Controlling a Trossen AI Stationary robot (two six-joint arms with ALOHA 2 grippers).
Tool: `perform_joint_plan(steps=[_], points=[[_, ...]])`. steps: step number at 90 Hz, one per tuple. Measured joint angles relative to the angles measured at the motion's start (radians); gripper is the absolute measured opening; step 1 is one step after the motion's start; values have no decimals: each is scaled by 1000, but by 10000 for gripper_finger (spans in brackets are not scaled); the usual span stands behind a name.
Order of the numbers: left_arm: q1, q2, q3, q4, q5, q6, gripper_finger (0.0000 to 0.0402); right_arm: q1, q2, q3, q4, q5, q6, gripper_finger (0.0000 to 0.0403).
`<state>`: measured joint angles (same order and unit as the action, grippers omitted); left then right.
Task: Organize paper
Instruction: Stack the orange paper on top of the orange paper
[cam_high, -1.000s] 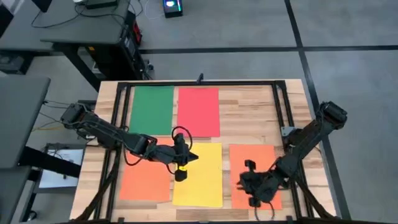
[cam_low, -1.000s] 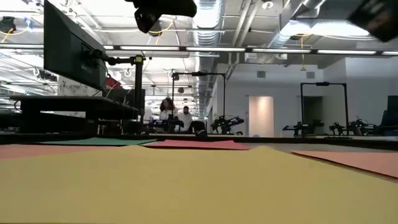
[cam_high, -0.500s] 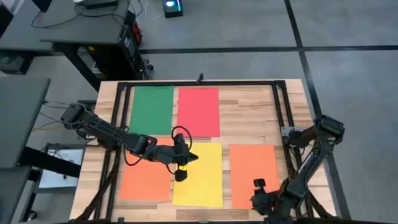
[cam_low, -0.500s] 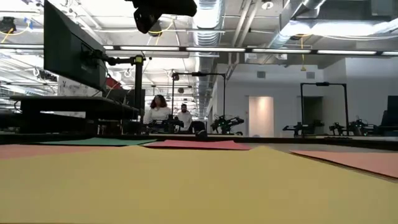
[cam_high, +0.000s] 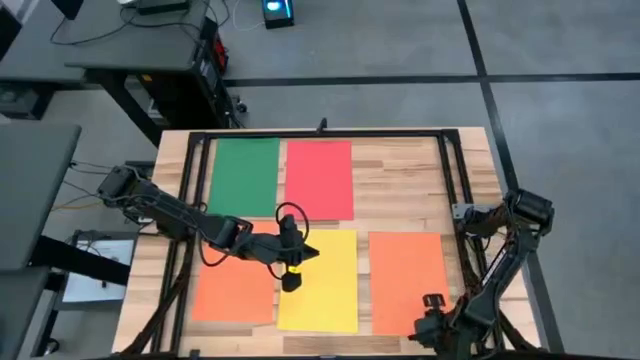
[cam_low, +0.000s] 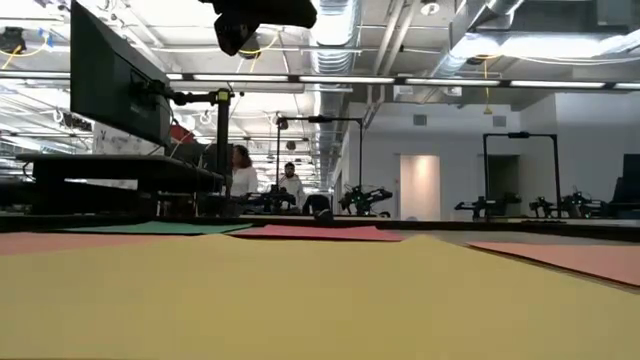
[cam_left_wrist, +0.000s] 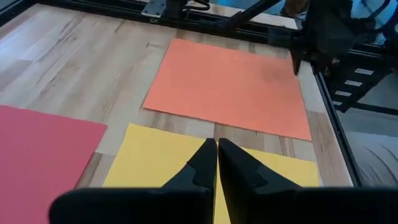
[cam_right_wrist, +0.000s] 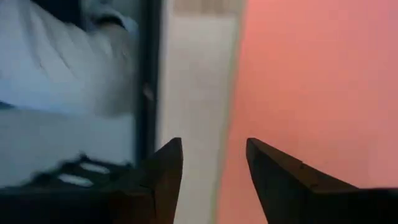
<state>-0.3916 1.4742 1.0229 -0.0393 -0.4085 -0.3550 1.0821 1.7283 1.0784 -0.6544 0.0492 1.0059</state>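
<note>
Five sheets cover the wooden table (cam_high: 400, 190): green (cam_high: 244, 177) and red (cam_high: 319, 178) behind, two orange (cam_high: 408, 282) flanking yellow sheet (cam_high: 320, 280). Left gripper (cam_high: 291, 277), fingers pressed together and empty, hovers over the yellow sheet's left edge; right gripper (cam_high: 430, 312), parted and empty, sits at the near table edge.

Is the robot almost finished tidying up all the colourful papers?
It looks close. Done: the green sheet, red sheet, left orange sheet, yellow sheet and right orange sheet lie flat in neat rows. In hand: nothing; the left gripper hovers shut above the yellow sheet, and the right gripper is open at the table's near edge. Left: perhaps gathering them, which I can't tell.
</note>
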Motion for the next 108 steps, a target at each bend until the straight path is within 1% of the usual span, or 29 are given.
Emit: perform_joint_plan(steps=[9, 21, 26, 41, 49, 61, 77, 88, 100, 108], points=[[0, 0, 0, -1, -1, 1, 0, -5, -2, 32, -89, -1, 5, 154], [0, 0, 0, -1, -1, 2, 0, 0, -2, 33, -100, -7, 103, 149], [0, 0, 0, -1, -1, 2, 0, 7, -2, 33, -104, -34, 141, 148], [0, 0, 0, -1, -1, 2, 0, 30, -2, 33, -122, -144, 187, 148], [0, 0, 0, -1, 0, 2, 0, 47, -2, 33, -121, -149, 192, 148], [0, 0, 0, -1, 0, 8, 0, 59, -2, 33, -116, -147, 127, 148], [0, 0, 0, -2, 0, 56, 0, 63, -2, 33, -112, -132, 105, 148], [0, 0, 0, -5, 0, 89, 0, 63, -1, 33, -99, -130, 154, 148], [0, 0, 0, -31, 1, 69, 0, 63, -1, 33, -101, -133, 223, 148], [0, 0, 0, -47, 1, 54, 0, 63, -1, 33, -102, -181, 232, 148]])
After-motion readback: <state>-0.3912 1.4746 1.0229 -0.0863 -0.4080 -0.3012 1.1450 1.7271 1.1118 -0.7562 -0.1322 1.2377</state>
